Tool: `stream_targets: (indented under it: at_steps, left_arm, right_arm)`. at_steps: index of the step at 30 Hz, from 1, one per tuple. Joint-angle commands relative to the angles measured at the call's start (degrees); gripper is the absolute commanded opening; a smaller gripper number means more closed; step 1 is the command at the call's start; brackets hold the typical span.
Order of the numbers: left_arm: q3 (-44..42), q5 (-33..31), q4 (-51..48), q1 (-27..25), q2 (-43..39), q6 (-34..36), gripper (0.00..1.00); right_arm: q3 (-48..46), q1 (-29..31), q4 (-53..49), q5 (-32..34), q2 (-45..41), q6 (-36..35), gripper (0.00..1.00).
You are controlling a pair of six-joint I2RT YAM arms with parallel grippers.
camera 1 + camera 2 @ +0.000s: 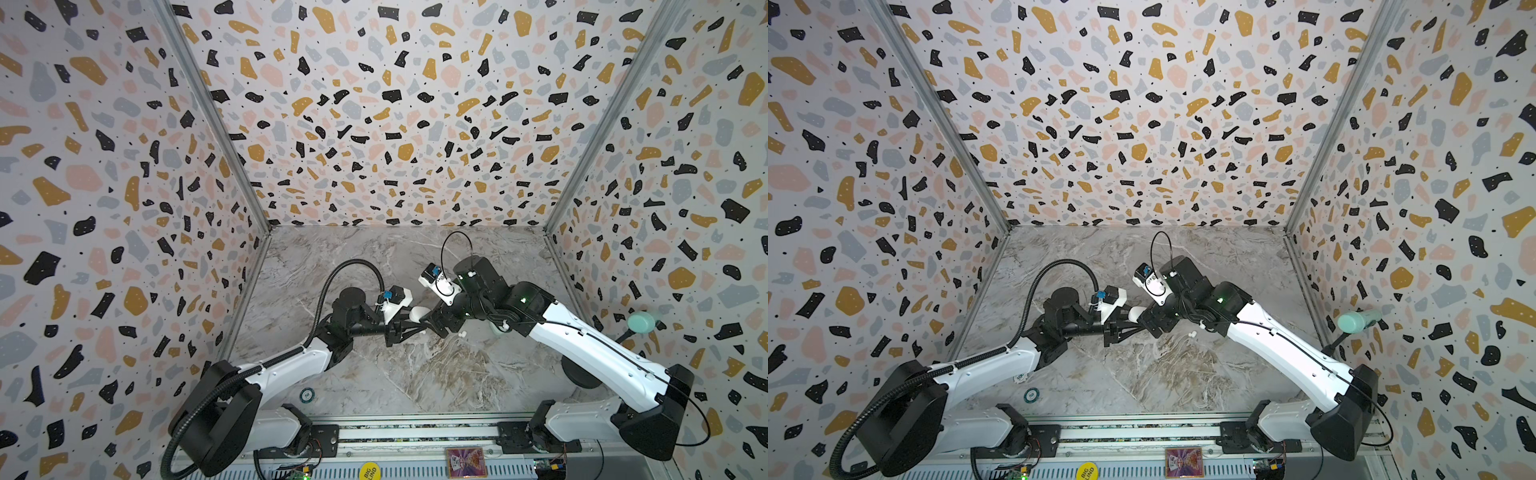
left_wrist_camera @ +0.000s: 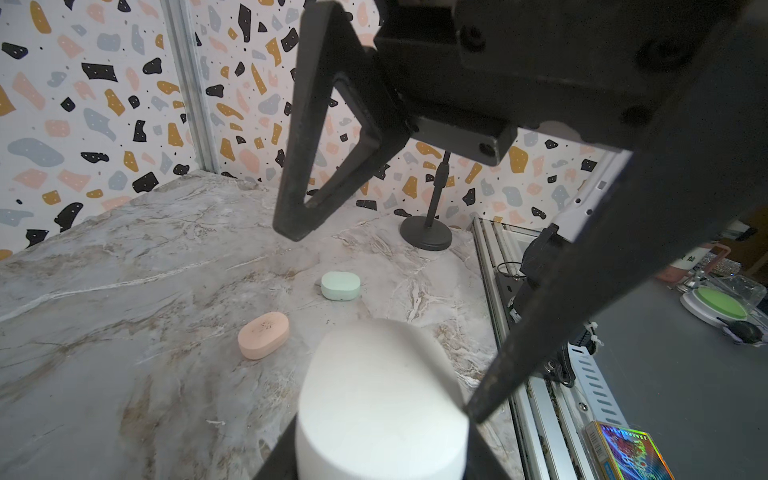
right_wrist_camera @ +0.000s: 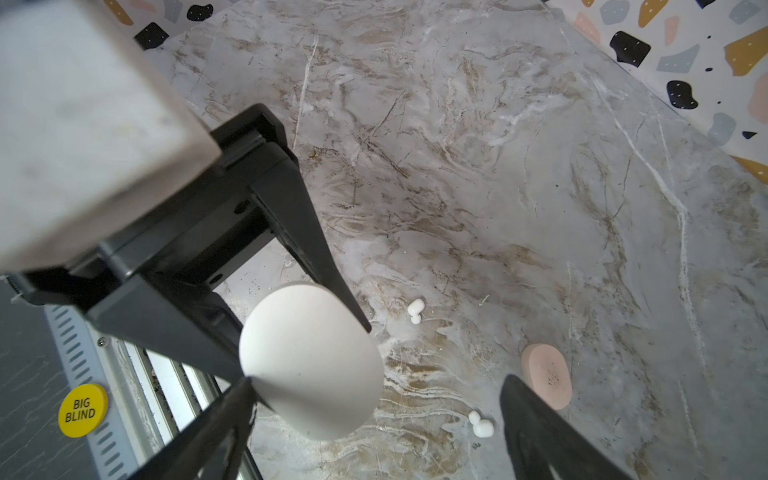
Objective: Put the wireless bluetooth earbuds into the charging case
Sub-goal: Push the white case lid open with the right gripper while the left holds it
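My left pincer point(image 1: 417, 322) is clamped on the white charging case point(image 1: 419, 312). Its lid is shut and it's held up off the marble table point(image 1: 415, 374), near mid-table. My right pincer point(image 3: 376, 386) faces it from the right, jaws wide apart, gripping nothing. 1 fingertip point(image 2: 488, 395) sits right at the case's edge, can't tell if it touches. 2 white earbuds point(image 3: 415, 311) lie loose on the marble below, apart from each other and outside any case. Only 1 of them shows in both top views, just right of the pincers. Pink case point(image 2: 263, 335) and mint case point(image 2: 340, 285) are both shut, flat on the table, near each other but not touching. Far right: black stand point(image 2: 426, 232) on the table by the wall.
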Motion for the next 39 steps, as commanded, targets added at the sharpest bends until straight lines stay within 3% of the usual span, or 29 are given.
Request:
stream_targets:
  at_steps: [1, 13, 20, 24, 39]
  left_arm:
    - [1.81, 1.38, 1.71, -0.05, -1.49, 0.87, 0.35]
    - [1.58, 2.00, 1.99, -0.04, -2.20, 0.60, 0.34]
    - [1.85, 1.89, 0.46, -0.04, -2.37, 1.43, 0.34]
    - [1.95, 1.82, 0.21, -0.04, -2.37, 1.71, 0.33]
    - [2.34, 1.97, -1.15, -0.04, -2.96, 2.50, 0.33]
  right_arm:
    - [0.23, 0.04, 1.14, 4.62, 0.26, -0.60, 0.93]
    - [3.43, -0.76, 2.41, 10.90, 1.15, 1.00, 0.93]
    - [3.08, -0.81, 2.65, -1.31, -1.36, -2.31, 0.94]
    - [1.97, -0.15, 1.49, -4.74, -3.06, -3.54, 0.94]
    - [-0.47, 2.21, 0.41, 6.47, -0.35, -3.13, 0.94]
